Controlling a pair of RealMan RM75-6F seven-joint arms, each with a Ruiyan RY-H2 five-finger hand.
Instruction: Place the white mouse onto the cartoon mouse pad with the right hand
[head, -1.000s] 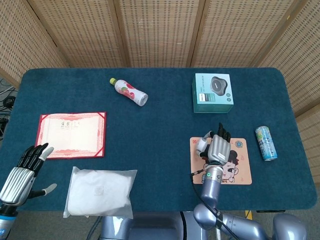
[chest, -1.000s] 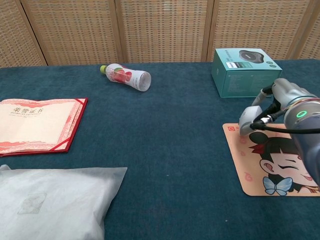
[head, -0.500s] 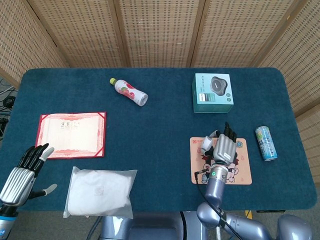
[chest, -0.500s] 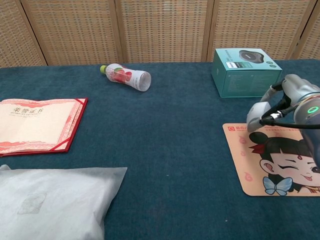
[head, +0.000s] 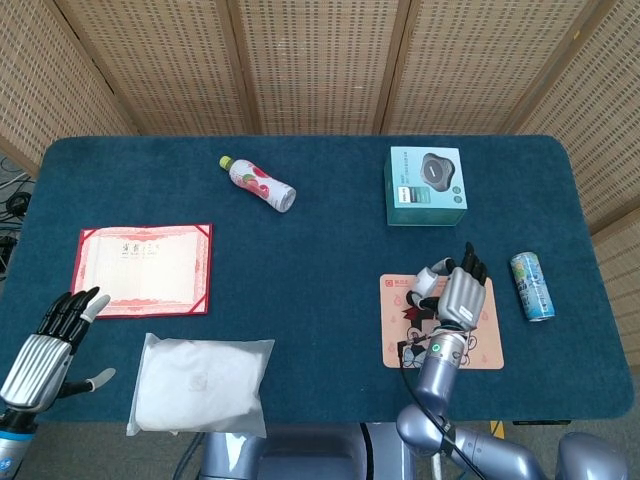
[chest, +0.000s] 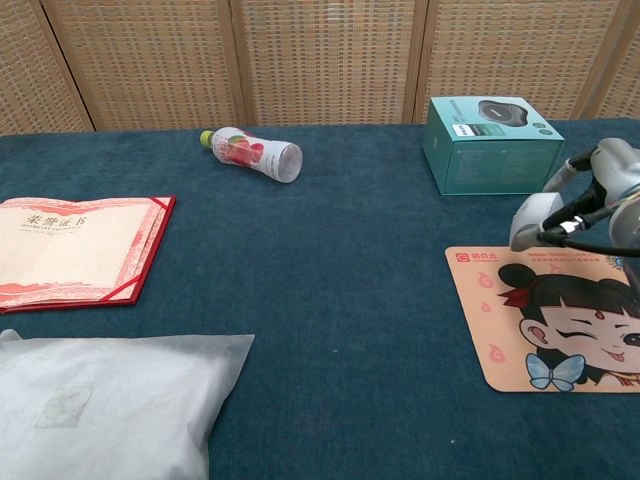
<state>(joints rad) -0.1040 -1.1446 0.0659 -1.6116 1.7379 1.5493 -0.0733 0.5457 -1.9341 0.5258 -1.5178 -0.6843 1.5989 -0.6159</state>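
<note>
The cartoon mouse pad (head: 486, 346) lies near the table's front right, also seen in the chest view (chest: 500, 340). My right hand (head: 462, 296) hovers over the pad's far half and grips the white mouse (head: 428, 279) at its left side. In the chest view the mouse (chest: 528, 218) hangs just above the pad's far edge, with the right hand (chest: 612, 186) partly cut off by the frame's edge. My left hand (head: 42, 350) is off the table's front left corner, its fingers spread and holding nothing.
A teal box (head: 426, 186) stands behind the pad and a drink can (head: 531, 286) lies to its right. A pink bottle (head: 258, 183) lies at the back, a red certificate folder (head: 143, 270) at the left, a white bag (head: 200, 385) front left.
My right hand has carried the mouse to the right and a little farther back over the pad. The left hand has stayed put.
</note>
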